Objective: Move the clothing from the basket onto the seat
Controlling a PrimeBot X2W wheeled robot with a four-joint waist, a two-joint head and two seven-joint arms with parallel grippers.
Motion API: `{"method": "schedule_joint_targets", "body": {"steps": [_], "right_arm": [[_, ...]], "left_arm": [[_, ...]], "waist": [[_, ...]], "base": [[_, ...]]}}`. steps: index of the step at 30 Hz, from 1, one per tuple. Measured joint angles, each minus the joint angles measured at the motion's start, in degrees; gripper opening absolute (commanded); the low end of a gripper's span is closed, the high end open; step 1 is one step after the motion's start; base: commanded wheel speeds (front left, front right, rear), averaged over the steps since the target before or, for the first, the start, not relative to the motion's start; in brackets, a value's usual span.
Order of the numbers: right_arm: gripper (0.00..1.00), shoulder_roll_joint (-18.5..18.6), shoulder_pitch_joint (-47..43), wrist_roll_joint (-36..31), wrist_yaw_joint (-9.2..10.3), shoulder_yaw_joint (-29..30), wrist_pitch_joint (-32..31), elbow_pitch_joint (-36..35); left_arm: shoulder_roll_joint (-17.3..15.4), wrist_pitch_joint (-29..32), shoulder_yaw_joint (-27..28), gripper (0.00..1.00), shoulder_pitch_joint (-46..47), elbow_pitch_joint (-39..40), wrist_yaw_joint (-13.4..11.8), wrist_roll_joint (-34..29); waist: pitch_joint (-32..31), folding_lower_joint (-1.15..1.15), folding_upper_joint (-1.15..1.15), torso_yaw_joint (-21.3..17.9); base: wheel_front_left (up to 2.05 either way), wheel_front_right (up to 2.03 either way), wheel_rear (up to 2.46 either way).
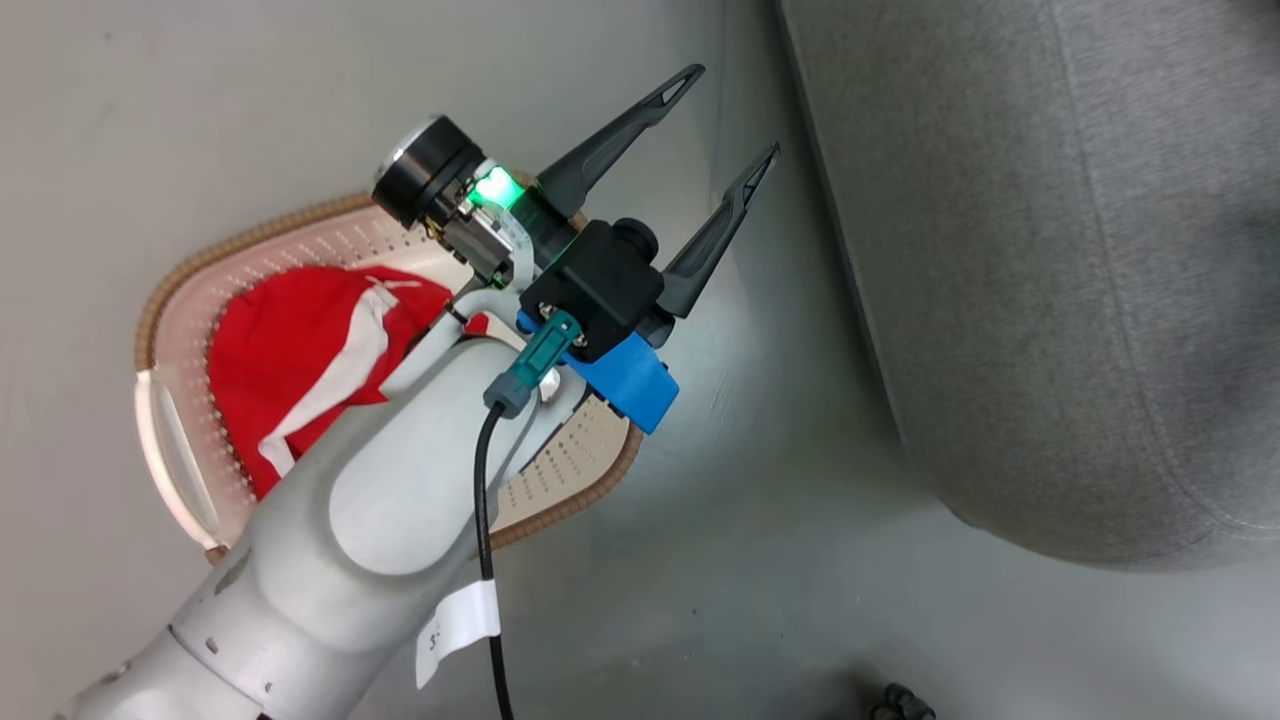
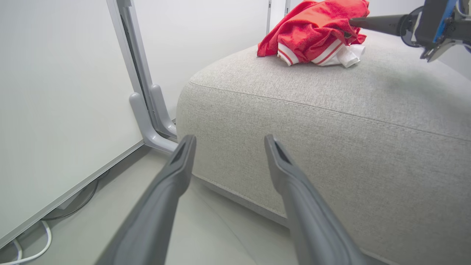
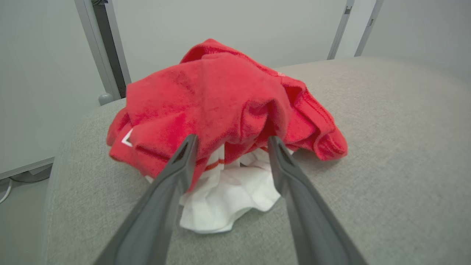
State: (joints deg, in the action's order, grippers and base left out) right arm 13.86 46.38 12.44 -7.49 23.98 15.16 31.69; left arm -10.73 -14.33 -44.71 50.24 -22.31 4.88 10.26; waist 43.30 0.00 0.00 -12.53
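Observation:
One red garment with white stripes (image 3: 220, 95) lies heaped on the light grey seat (image 3: 386, 147). My right gripper (image 3: 232, 140) is open, its fingertips straddling the heap's near edge above white trim. From the left wrist view the same garment (image 2: 312, 29) sits on top of the seat (image 2: 331, 129), with a right finger (image 2: 379, 23) touching it. A second red garment (image 1: 290, 340) lies in the cream basket (image 1: 200, 262), partly hidden by my left forearm. My left gripper (image 1: 735, 112) hangs open and empty above the floor between the basket and the seat (image 1: 1050, 250), and its fingers (image 2: 230, 140) point at the seat's side.
White wall panels on a grey frame post with a curved foot (image 2: 147, 110) stand close beside the seat. A white cable (image 2: 33, 254) lies on the floor under the panel. A strip of grey floor (image 1: 760, 500) separates the basket from the seat.

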Motion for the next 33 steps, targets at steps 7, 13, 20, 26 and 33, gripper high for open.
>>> {"method": "schedule_joint_targets", "body": {"steps": [7,13,20,26,33], "right_arm": [[1.00,-1.46,-12.29,-2.38,0.00,-1.18,-0.01,-6.27],[1.00,-2.46,-19.56,-2.78,0.00,-6.77,-0.01,-13.58],[1.00,-3.57,-25.07,-2.61,0.00,-14.40,0.01,-20.81],[1.00,-4.82,-28.36,-2.25,0.00,-19.89,0.01,-24.51],[1.00,-6.27,-31.71,-2.24,0.00,-24.94,0.00,-26.05]], "left_arm": [[0.88,-0.59,3.31,1.00,-5.32,0.18,-1.64,2.88],[-0.04,-0.66,10.44,1.00,-13.23,3.94,-3.41,4.92],[-0.70,-0.67,18.26,1.00,-21.67,6.76,-4.41,4.78],[-0.29,-0.67,24.61,1.00,-27.35,7.87,-4.42,4.17],[1.07,-0.68,31.09,1.00,-33.64,8.28,-3.70,2.76]], "waist": [[-7.61,0.00,0.00,0.26],[-15.52,-0.01,0.00,0.66],[-23.96,-0.02,0.00,2.21],[-28.47,-0.02,0.01,5.38],[-32.91,-0.02,0.01,8.76]], "base": [[0.00,0.00,0.00],[0.00,0.00,0.00],[0.00,0.00,0.00],[0.00,0.00,0.00],[0.00,0.00,0.00]]}}
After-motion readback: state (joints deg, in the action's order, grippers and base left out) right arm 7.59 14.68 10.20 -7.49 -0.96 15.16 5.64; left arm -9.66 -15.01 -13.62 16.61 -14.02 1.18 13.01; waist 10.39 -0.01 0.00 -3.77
